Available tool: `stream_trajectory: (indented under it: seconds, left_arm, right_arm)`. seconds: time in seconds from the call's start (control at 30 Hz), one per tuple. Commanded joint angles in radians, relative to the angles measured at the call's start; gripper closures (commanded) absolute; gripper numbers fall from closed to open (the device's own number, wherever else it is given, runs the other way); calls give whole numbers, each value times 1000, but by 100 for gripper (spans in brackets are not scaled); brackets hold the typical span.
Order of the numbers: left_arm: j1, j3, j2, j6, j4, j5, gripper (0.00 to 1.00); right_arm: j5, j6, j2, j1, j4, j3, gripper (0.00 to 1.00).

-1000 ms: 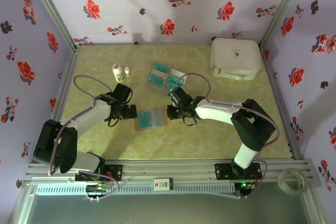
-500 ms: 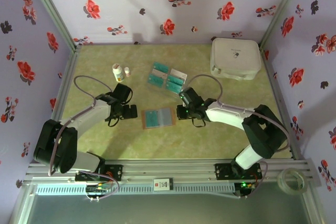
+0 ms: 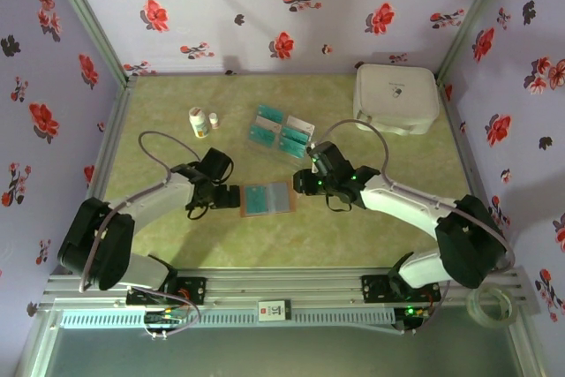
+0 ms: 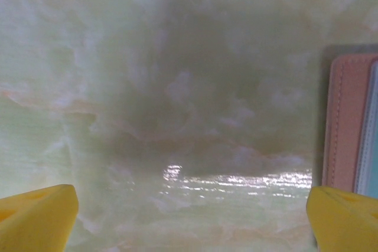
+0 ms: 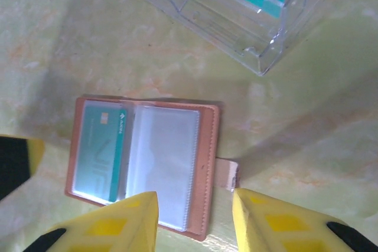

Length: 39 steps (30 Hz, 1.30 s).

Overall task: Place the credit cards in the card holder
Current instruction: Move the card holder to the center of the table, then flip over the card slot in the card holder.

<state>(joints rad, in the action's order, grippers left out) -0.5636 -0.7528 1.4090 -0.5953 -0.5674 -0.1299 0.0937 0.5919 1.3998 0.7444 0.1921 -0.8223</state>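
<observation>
The card holder [image 3: 267,199] lies open and flat on the table, reddish-brown with clear pockets. In the right wrist view the card holder [image 5: 144,160] has one teal credit card [image 5: 100,151] in its left pocket, and the right pocket is bare. More teal credit cards [image 3: 281,128] sit in clear trays [image 5: 236,10] behind it. My right gripper [image 3: 305,184] [image 5: 194,219] hovers open at the holder's right edge, near its clasp tab [image 5: 228,174], holding nothing. My left gripper [image 3: 228,198] [image 4: 189,222] stands wide open just left of the holder's edge [image 4: 345,122], with bare table between its fingers.
Two small white bottles [image 3: 201,120] stand at the back left. A large white rounded case [image 3: 396,97] sits at the back right. Purple flowered walls close in the table on three sides.
The holder has slid a little to the right. The left gripper followed it right up to its left edge. The right arm swung its elbow out to the right, its gripper staying at the holder's right edge.
</observation>
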Motion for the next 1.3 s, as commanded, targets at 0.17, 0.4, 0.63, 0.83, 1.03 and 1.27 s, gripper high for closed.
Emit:
stream_trajectory:
  seconds: [0.17, 0.4, 0.63, 0.83, 1.03, 1.27]
  left_arm:
    - [-48, 38, 15, -53, 24, 9, 0]
    - [-66, 36, 27, -60, 38, 9, 0]
    - [-84, 26, 31, -62, 41, 8, 0]
    - [-93, 24, 29, -68, 41, 6, 0]
    - [-98, 26, 50, -66, 47, 1, 0]
    - [-101, 38, 61, -69, 47, -10, 0]
  right_arm:
    - [54, 41, 119, 69, -51, -65, 63]
    - [43, 56, 201, 89, -78, -92, 63]
    - [37, 62, 234, 91, -91, -89, 63]
    - [34, 62, 246, 90, -95, -87, 63]
    - [31, 61, 259, 90, -93, -96, 63]
    - [26, 57, 279, 87, -86, -110, 63]
